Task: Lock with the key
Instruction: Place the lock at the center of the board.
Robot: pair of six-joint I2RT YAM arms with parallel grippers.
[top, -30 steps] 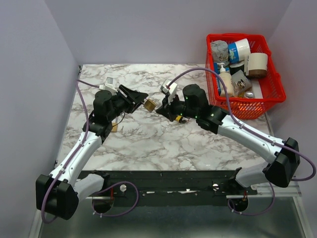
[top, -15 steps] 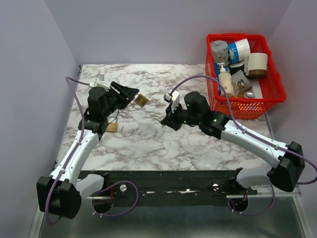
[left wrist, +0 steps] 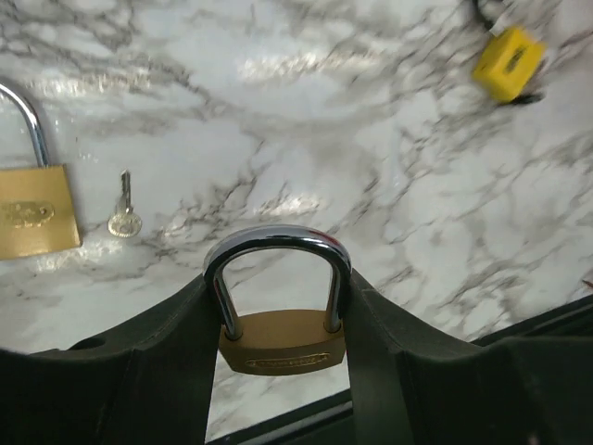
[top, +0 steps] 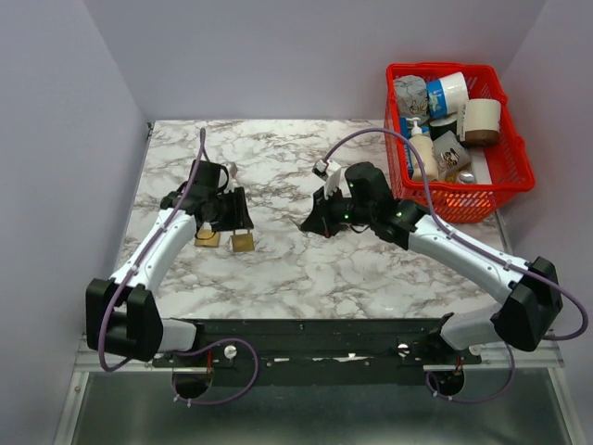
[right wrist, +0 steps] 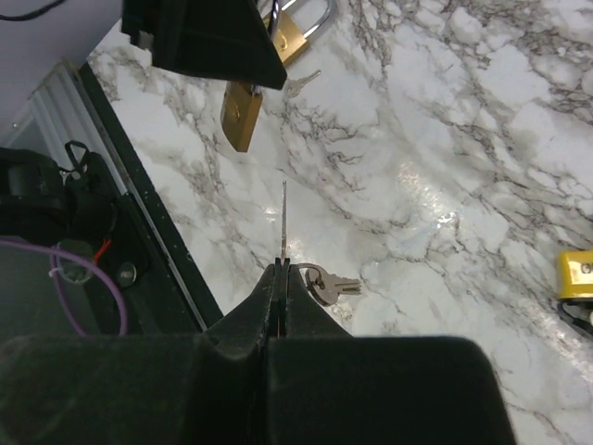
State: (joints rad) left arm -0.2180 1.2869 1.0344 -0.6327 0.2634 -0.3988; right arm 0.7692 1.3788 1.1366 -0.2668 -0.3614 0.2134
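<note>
Likely heavy and slick, brass padlock [left wrist: 283, 341] sits clamped by its shackle in left claw [left wrist: 281, 301]; right claw [right wrist: 281, 271] pinches thin silver key [right wrist: 283, 222].

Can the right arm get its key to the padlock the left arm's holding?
Probably yes. The right tool pinches the key, aimed roughly at the padlock in the left tool, with only bare marble between them.
</note>
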